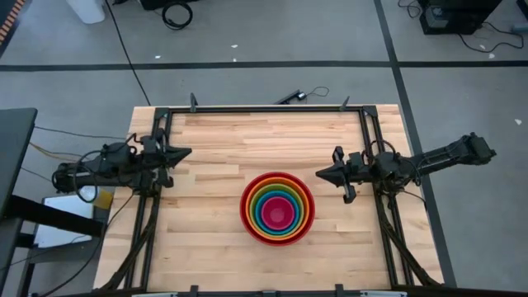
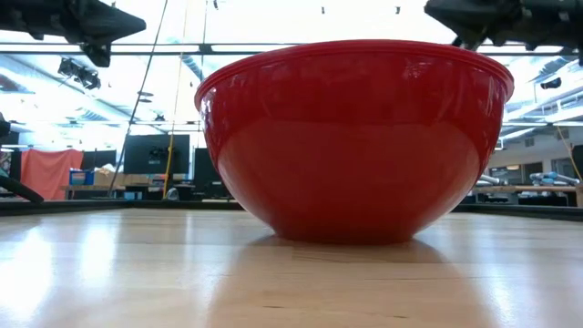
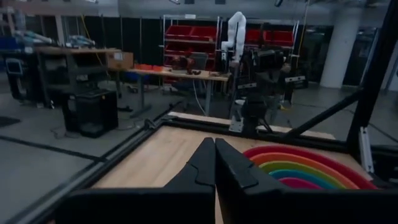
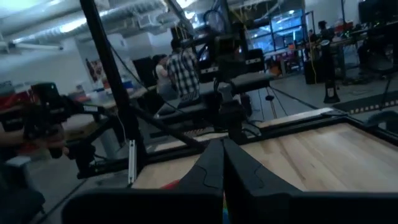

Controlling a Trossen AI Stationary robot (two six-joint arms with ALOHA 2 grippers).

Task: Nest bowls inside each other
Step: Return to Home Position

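Red bowl (image 2: 355, 146), the largest, fills the low view. It stands upright on the table (image 2: 109, 273) with its mouth open to the ceiling. From above I count five more nested in it as rings: orange bowl (image 1: 250, 208), yellow bowl, green bowl (image 1: 256, 208), blue bowl (image 1: 261, 210) and, at the centre, pink bowl (image 1: 278, 213). Being round, the stack has no long axis.

It sits about midway across the table, between the two arms. The left gripper (image 1: 186, 152) and the right gripper (image 1: 320, 174) hang above the table and point inward at each other. Each has its fingers pressed together on nothing. The right one is nearer, with the red rim close by its tip. The left is well apart, and neither touches the stack. I judge the nesting done, so pulling back only needs both arms to move away from the bowls.
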